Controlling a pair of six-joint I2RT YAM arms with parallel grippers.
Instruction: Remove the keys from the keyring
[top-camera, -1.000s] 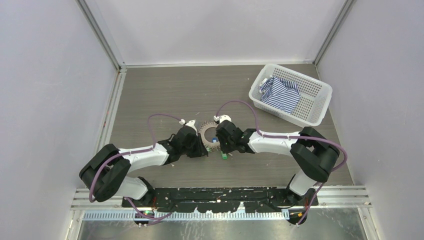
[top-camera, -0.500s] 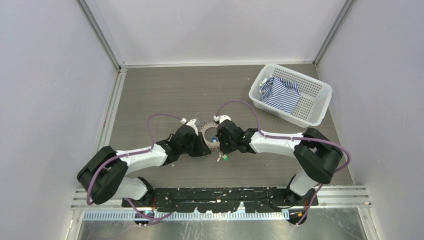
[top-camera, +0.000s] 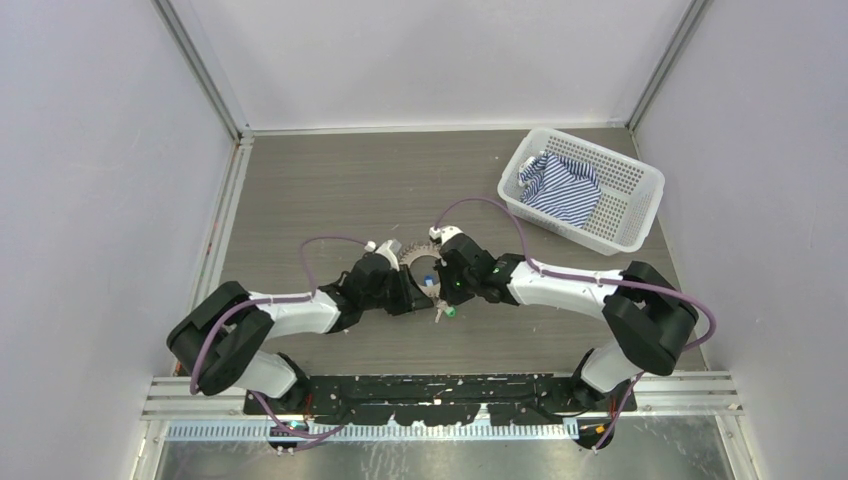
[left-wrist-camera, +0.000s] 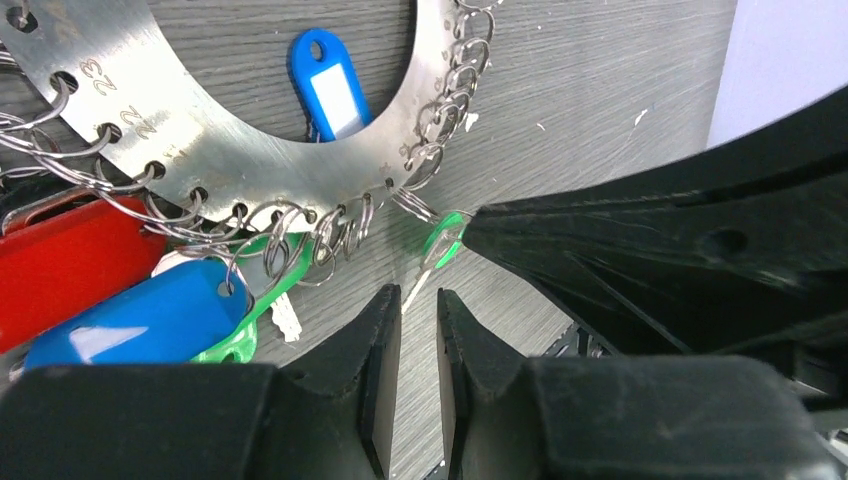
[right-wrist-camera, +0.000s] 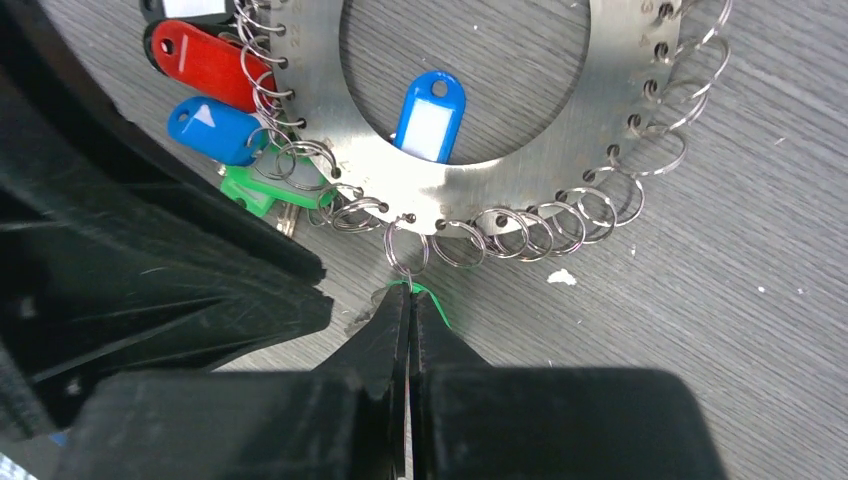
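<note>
The keyring (top-camera: 412, 258) is a flat grey metal disc with small wire rings round its rim, lying on the table between my grippers. In the right wrist view the keyring (right-wrist-camera: 560, 180) carries red (right-wrist-camera: 205, 60), blue (right-wrist-camera: 215, 130) and green (right-wrist-camera: 255, 190) tagged keys on its left, and a blue tag (right-wrist-camera: 430, 115) lies in its open centre. My right gripper (right-wrist-camera: 410, 298) is shut on a green key head (right-wrist-camera: 432, 303) that hangs from a rim ring. My left gripper (left-wrist-camera: 418, 300) is narrowly open and empty, just short of that green key (left-wrist-camera: 445, 240).
A white perforated basket (top-camera: 640, 190) holding a striped cloth (top-camera: 562, 187) stands at the back right. White walls enclose the table on three sides. Both arms' cables arch over their own wrists and forearms.
My left gripper has slid right, closer to the green key and the right gripper. My right gripper has just shut and risen slightly.
</note>
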